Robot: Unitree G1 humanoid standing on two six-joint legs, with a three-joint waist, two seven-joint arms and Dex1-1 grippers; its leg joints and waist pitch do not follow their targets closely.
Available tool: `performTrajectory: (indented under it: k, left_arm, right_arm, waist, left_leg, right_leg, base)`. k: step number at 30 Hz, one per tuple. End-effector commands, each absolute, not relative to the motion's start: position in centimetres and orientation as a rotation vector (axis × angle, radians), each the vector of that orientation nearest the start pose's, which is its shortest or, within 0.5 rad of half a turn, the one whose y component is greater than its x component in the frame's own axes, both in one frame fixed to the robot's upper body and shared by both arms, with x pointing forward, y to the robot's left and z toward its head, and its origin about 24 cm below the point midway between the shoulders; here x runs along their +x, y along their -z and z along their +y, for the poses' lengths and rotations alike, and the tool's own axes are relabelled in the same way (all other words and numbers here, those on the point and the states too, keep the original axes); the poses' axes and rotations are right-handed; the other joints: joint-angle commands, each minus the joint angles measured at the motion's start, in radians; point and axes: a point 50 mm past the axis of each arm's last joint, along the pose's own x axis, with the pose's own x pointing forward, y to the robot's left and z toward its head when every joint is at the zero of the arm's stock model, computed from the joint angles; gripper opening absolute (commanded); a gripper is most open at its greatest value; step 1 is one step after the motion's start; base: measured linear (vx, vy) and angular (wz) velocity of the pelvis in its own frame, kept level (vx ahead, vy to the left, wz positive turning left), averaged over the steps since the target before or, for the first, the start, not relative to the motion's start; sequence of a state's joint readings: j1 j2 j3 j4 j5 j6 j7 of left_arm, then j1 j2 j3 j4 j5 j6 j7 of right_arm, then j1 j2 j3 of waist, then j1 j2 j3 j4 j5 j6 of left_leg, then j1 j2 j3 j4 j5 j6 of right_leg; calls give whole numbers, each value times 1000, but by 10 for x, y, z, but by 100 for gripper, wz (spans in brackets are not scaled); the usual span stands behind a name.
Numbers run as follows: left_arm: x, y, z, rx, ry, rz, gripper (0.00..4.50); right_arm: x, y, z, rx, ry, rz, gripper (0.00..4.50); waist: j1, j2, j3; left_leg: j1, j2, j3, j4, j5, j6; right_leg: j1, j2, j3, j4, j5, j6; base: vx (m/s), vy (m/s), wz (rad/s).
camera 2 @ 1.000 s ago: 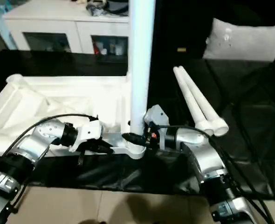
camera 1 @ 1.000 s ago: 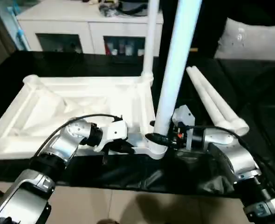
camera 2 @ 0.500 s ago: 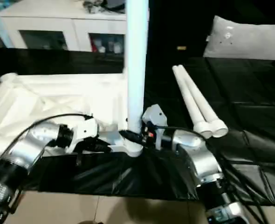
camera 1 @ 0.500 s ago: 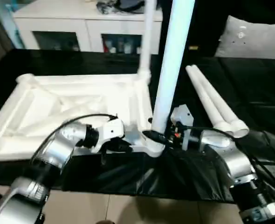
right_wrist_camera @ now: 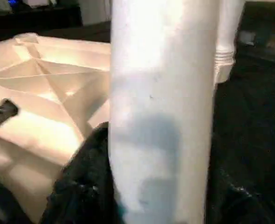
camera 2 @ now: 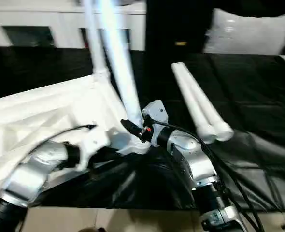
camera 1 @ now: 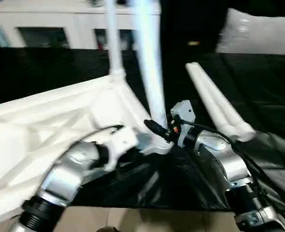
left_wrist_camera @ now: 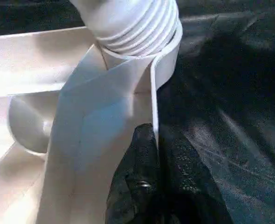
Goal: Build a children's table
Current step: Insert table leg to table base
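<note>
— How many legs do you count?

— Four. Two stand upright in corner sockets of the table top [camera 1: 46, 125]: the near leg [camera 1: 149, 82] and the far leg [camera 1: 112, 43] behind it. The other two, the loose legs [camera 1: 220, 104], lie side by side, touching, on the black sheet [camera 1: 268, 87] to my right.

— And the top?

— One white top, ribbed side up, tilted on the sheet, on my left. In my left wrist view the near leg's ridged foot sits in the round socket [left_wrist_camera: 168, 56] at the corner closest to me.

— Your fingers?

— My right gripper [camera 1: 158, 129] has its two black fingers pinching the near leg low down, just above the socket. My left gripper [left_wrist_camera: 151, 186] has its fingers pressed on the top's rim wall, one on each side, just below that same corner.

— Anything else?

— One grey-white cushion [camera 1: 258, 31] at the back right, and one white cabinet [camera 1: 55, 24] behind the sheet.
</note>
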State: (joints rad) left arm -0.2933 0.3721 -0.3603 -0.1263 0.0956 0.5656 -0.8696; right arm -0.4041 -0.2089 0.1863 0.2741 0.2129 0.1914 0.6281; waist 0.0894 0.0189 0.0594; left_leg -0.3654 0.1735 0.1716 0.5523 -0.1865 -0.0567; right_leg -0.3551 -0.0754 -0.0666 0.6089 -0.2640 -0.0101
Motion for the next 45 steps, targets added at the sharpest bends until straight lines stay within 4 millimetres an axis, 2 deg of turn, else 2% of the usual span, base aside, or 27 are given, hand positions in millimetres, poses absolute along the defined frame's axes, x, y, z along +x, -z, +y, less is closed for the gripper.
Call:
performTrajectory:
  k: [1, 4, 10, 13, 16, 17, 21, 26, 32, 35, 37, 39, 45]
  left_arm:
    - [259, -78, 85, 490, 1151, 334, 0]
    - [263, -76, 89, 507, 1113, 342, 0]
    - [267, -74, 98, 535, 1080, 331, 0]
    - [268, -75, 102, 559, 1120, 288, 0]
    - [272, -73, 110, 588, 1131, 288, 0]
    - [274, -73, 112, 587, 1125, 291, 0]
    - [277, -73, 118, 600, 1141, 289, 0]
    - [278, -69, 122, 599, 1171, 297, 0]
    - [276, -66, 122, 593, 1216, 298, 0]
    - [278, -65, 124, 599, 1208, 302, 0]
    - [281, -65, 125, 599, 1191, 303, 0]
    - [286, -66, 128, 603, 1163, 302, 0]
    - [290, -66, 131, 605, 1144, 305, 0]
  right_arm:
    - [293, -6, -129, -67, -708, 444, 189]
    - [293, -6, -127, -61, -709, 435, 189]
    - [292, -18, -126, -5, -703, 323, 189]
    - [294, -35, -131, 71, -703, 180, 189]
    - [290, -43, -140, 88, -745, 123, 189]
    - [289, -43, -142, 90, -749, 119, 189]
    - [284, -43, -152, 81, -777, 110, 189]
    - [283, -46, -156, 92, -796, 88, 189]
    - [289, -50, -155, 131, -768, 45, 189]
    - [288, -47, -154, 137, -772, 49, 189]
    - [285, -42, -155, 143, -767, 55, 189]
    - [279, -35, -160, 147, -756, 62, 189]
    - [271, -33, -166, 151, -752, 56, 189]
  waist:
    - [-4, 12, -35]
    - [-3, 14, -36]
    - [1, 12, -38]
    - [4, 12, -48]
    - [7, 10, -57]
    - [10, 10, -57]
    - [13, 11, -55]
    - [10, 10, -55]
    - [11, 6, -60]
    - [10, 6, -61]
    - [10, 6, -60]
    - [11, 8, -60]
    - [10, 10, -56]
  left_leg:
    - [7, 65, -22, -63, -123, 51]
    - [10, 65, -24, -67, -182, 24]
    - [9, 63, -24, -65, -181, 18]
    - [6, 61, -25, -56, -116, 35]
    - [0, 55, -23, -39, -18, 82]
    - [1, 54, -22, -38, -17, 88]
    - [0, 60, -24, -41, -68, 88]
    - [1, 61, -23, -40, -78, 82]
    - [0, 60, -21, -34, -46, 95]
    - [-1, 59, -20, -30, -26, 108]
    - [-1, 59, -20, -30, -35, 108]
    - [-1, 60, -20, -31, -48, 104]
    - [-1, 62, -22, -37, -130, 70]
  right_leg:
    - [24, -71, 55, -69, 61, -225]
    - [24, -73, 56, -73, 4, -208]
    - [25, -75, 57, -74, 16, -194]
    - [29, -73, 56, -62, 118, -194]
    - [32, -65, 51, -43, 311, -204]
    - [31, -66, 50, -43, 320, -207]
    - [30, -70, 47, -46, 236, -219]
    - [28, -72, 49, -47, 190, -231]
    - [29, -74, 50, -41, 215, -246]
    - [29, -73, 48, -37, 234, -249]
    - [28, -74, 48, -39, 216, -250]
    - [28, -76, 49, -40, 195, -251]
    - [28, -77, 51, -49, 85, -238]
  base:
    - [0, 0, 0]
    - [0, 0, 0]
    - [0, 0, 0]
    - [0, 0, 0]
    - [0, 0, 0]
    - [0, 0, 0]
    - [0, 0, 0]
    - [0, 0, 0]
    - [0, 0, 0]
    - [0, 0, 0]
    - [0, 0, 0]
    - [0, 0, 0]
    - [0, 0, 0]
